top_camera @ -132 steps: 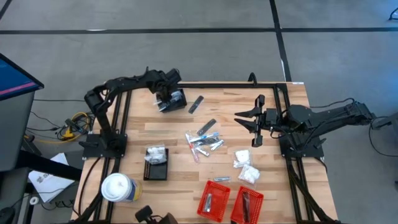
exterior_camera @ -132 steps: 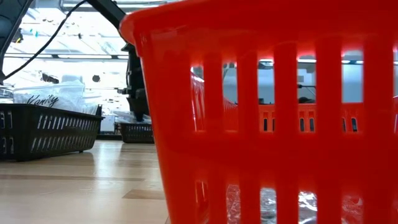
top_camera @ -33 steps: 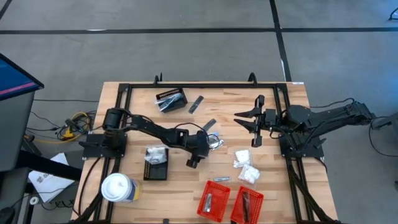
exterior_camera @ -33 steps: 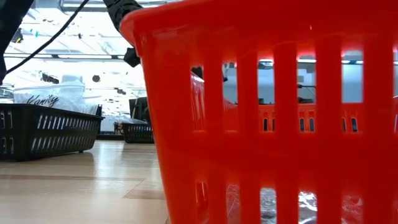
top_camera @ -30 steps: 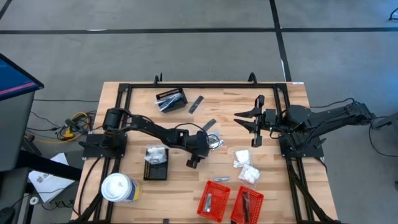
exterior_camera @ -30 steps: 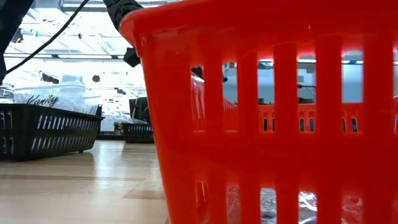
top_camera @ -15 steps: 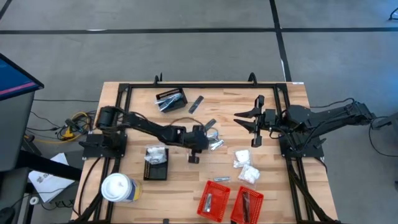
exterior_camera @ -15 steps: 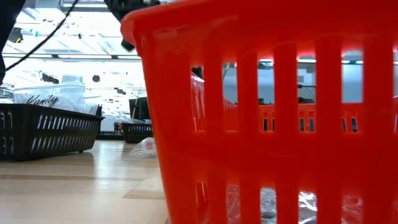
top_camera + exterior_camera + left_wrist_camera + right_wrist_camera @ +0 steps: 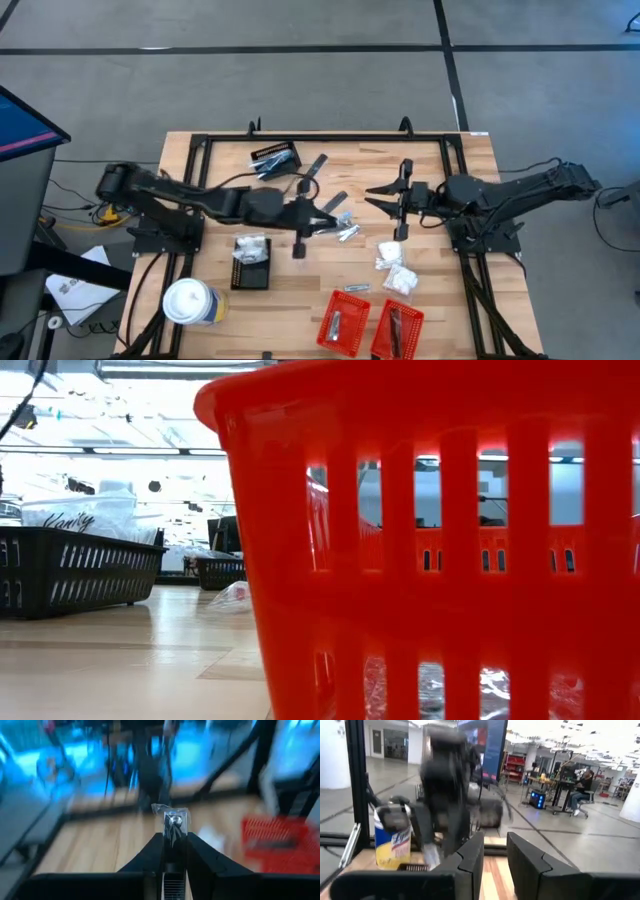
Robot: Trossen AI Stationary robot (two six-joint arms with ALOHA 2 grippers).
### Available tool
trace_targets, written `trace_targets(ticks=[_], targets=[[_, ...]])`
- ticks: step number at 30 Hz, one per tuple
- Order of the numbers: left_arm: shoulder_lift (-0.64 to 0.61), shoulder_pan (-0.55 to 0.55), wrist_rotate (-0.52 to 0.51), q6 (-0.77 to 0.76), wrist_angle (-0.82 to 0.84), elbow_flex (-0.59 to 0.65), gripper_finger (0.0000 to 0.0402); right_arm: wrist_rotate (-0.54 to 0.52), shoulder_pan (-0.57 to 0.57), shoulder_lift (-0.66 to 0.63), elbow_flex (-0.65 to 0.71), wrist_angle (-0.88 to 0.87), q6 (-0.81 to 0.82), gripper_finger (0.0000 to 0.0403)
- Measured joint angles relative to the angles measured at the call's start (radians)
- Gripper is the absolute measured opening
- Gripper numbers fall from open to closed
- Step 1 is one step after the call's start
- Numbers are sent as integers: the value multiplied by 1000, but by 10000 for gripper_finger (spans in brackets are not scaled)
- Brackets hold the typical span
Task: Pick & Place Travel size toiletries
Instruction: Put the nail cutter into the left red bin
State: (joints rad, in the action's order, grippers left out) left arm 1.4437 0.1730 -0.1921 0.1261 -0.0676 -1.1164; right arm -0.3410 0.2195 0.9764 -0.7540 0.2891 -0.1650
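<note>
- left gripper (image 9: 172, 836): arm stretched across table centre, fingers pinched on a clear-wrapped silvery sachet (image 9: 172, 821)
- right gripper (image 9: 383, 203): arm extended inward, jaws narrowly apart, empty

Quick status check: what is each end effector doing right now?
Left end effector: closed on a small clear-wrapped packet, lifted above the table.
Right end effector: empty, fingers slightly apart, waiting at the table's right side.
</note>
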Motion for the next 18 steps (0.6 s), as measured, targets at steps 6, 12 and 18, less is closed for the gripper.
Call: trace_targets(ticks=[6, 12, 18], targets=[[-23, 62, 4, 93, -206, 0, 46, 0, 0, 76, 0, 114, -21, 77], [-22, 84, 3, 165, -315, 0, 46, 28, 27, 84, 0, 205, -45, 77], [-22, 77, 32, 212, -461, 0, 46, 94, 75, 84, -8, 217, -86, 79]])
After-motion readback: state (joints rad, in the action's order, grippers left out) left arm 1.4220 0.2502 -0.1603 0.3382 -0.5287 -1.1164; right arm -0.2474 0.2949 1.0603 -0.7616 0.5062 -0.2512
